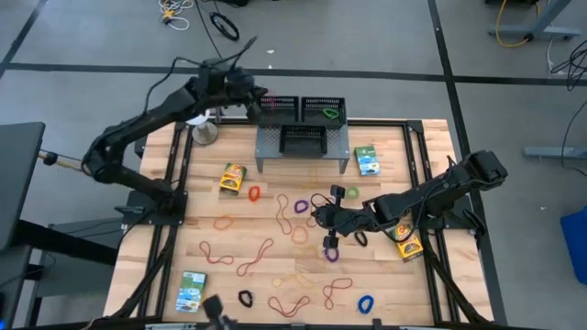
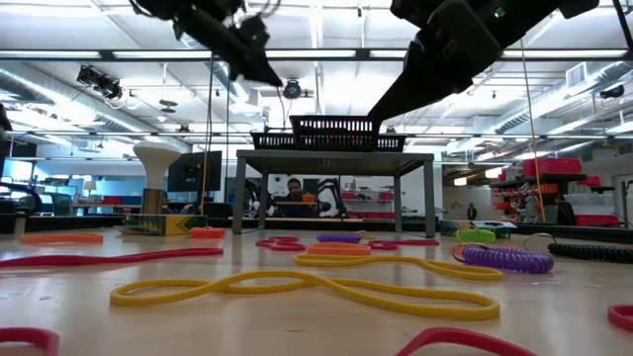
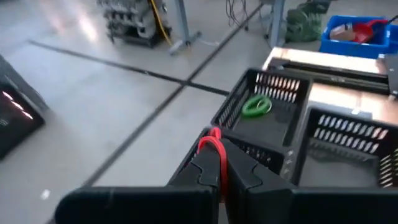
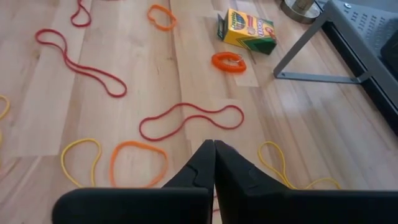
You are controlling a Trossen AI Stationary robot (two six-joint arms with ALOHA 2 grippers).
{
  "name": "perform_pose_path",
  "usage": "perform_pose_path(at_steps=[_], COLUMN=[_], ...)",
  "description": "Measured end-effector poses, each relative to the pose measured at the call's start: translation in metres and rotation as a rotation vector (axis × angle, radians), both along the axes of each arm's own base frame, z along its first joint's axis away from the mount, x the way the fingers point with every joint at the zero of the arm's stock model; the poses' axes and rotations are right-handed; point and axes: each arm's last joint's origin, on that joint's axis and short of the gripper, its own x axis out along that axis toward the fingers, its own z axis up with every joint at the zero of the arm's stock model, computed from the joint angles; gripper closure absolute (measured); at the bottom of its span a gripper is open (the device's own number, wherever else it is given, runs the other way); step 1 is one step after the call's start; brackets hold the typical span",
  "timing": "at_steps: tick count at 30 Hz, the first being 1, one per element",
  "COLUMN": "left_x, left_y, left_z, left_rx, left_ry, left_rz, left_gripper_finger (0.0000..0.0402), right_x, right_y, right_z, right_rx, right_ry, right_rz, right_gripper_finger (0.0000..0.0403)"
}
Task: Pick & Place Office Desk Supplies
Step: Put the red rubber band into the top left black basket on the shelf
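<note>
Left wrist view shows the left gripper [image 3: 219, 167] with fingers clamped on a red rubber band [image 3: 213, 148] over the back-left mesh tray [image 3: 273, 118]; released here, it should land inside.

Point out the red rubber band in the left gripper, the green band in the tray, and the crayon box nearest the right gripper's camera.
red rubber band [image 3: 213, 144]: left wrist view, loop's top.
green band [image 3: 256, 106]: left wrist view, coil's middle.
crayon box [image 4: 247, 29]: right wrist view, top face.
</note>
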Motion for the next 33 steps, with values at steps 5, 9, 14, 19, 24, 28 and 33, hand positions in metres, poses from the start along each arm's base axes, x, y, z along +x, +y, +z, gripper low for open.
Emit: perform_pose_path(at_steps=[5,9,14,19,24,28,33], left_x=[0.01,0.017,0.02,0.019,0.016,0.007,0.005], left_y=[0.024,0.032,0.033,0.033,0.032,0.022,-0.009], left_z=[-0.031,-0.045,-0.051,-0.052,-0.052,-0.034,-0.016], left_rx=[-0.083,-0.111,-0.117,-0.13,-0.104,-0.055,-0.044], left_ry=[0.067,0.1,0.119,0.135,0.173,0.157,0.156], left_rz=[-0.007,-0.006,-0.01,-0.004,0.019,0.036,-0.036], left_gripper_finger=[0.0397,0.0388,0.0349,0.0303,0.0274,0.0278,0.0317], right_x=[0.0,0.0,0.0,0.0,0.0,0.0,-0.002], right_y=[0.0,0.0,0.0,0.0,0.0,0.0,-0.003], right_z=[0.0,0.0,0.0,0.0,0.0,0.0,-0.006], right_rx=[0.0,0.0,0.0,0.0,0.001,0.008,-0.002], right_ry=[0.0,0.0,0.0,0.0,0.0,-0.002,0.003], right_rz=[0.0,0.0,0.0,0.0,-0.001,-0.007,-0.01], right_gripper_finger=[0.04,0.0397,0.0397,0.0399,0.0397,0.0397,0.0397])
